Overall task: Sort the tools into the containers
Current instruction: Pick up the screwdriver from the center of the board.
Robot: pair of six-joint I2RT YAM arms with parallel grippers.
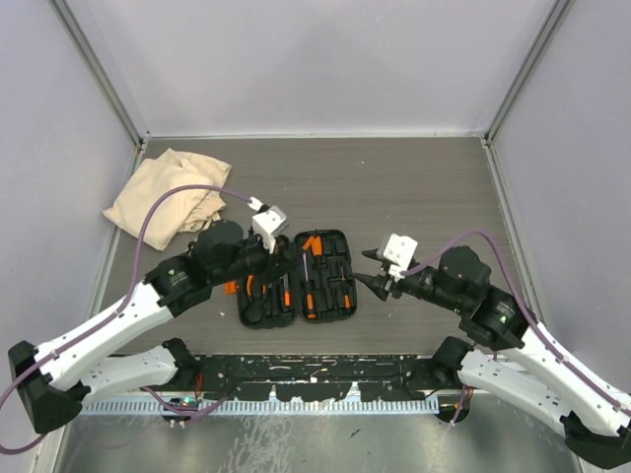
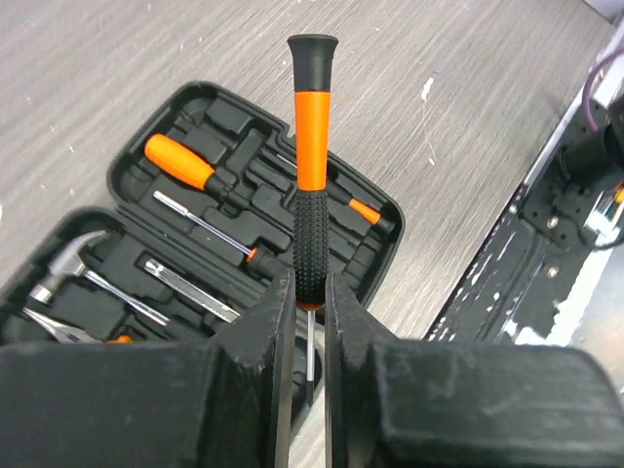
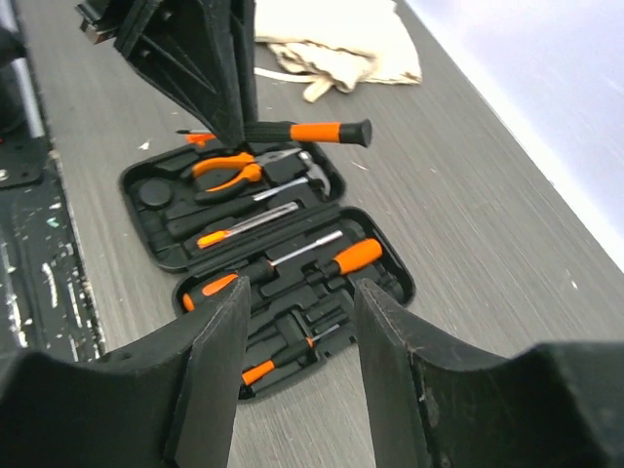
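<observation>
An open black tool case point(image 1: 347, 296) lies on the table between my arms, and tools with orange-and-black handles rest in its moulded slots. My left gripper point(image 2: 309, 302) hangs above the case, shut on a slim screwdriver point(image 2: 310, 175) at the base of its handle, with the steel tip pointing back between the fingers. In the case I see a hammer point(image 2: 68, 258), pliers point(image 3: 229, 168) and a large screwdriver point(image 3: 353, 256). My right gripper point(image 3: 297, 322) is open and holds nothing, hovering just right of the case point(image 3: 408, 288). The right wrist view also shows the held screwdriver point(image 3: 302, 132) raised over the case.
A crumpled beige cloth point(image 1: 168, 197) lies at the back left of the table. Grey walls close in the left, right and far sides. A black rail point(image 1: 315, 372) with white scuffs runs along the near edge.
</observation>
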